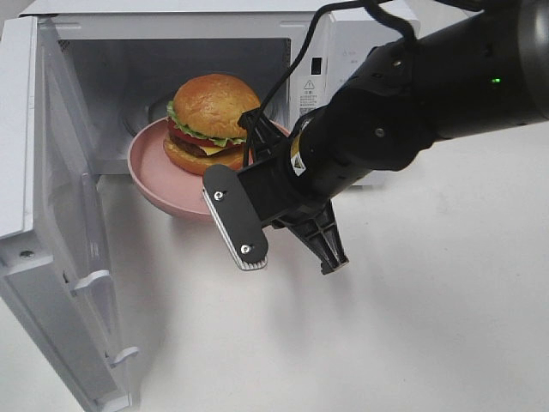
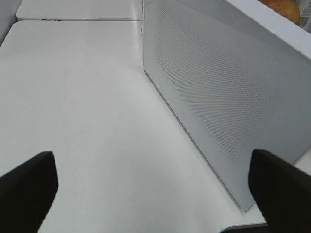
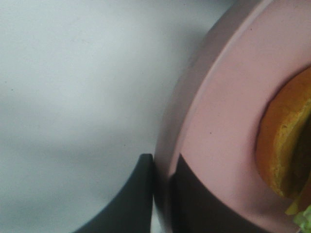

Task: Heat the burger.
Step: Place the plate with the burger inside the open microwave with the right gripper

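The burger (image 1: 210,120) has a glossy golden bun with lettuce, tomato, cheese and patty layers. It sits on a round pink plate (image 1: 150,163) at the mouth of the open microwave (image 1: 343,51), partly over the sill. My right gripper (image 1: 219,202) reaches in from the right and is shut on the plate's near rim. The right wrist view shows its two dark fingers (image 3: 141,194) pinching the pink plate rim (image 3: 228,121), with the burger (image 3: 286,145) just beyond. My left gripper (image 2: 153,160) is open and empty beside the microwave door (image 2: 228,97); the bun's top (image 2: 284,8) peeks over that door.
The microwave door (image 1: 51,215) stands swung wide open on the left, reaching toward the table's front. White tabletop (image 1: 412,326) spreads in front of and to the right of the microwave. The right arm's bulk covers the microwave's control panel side.
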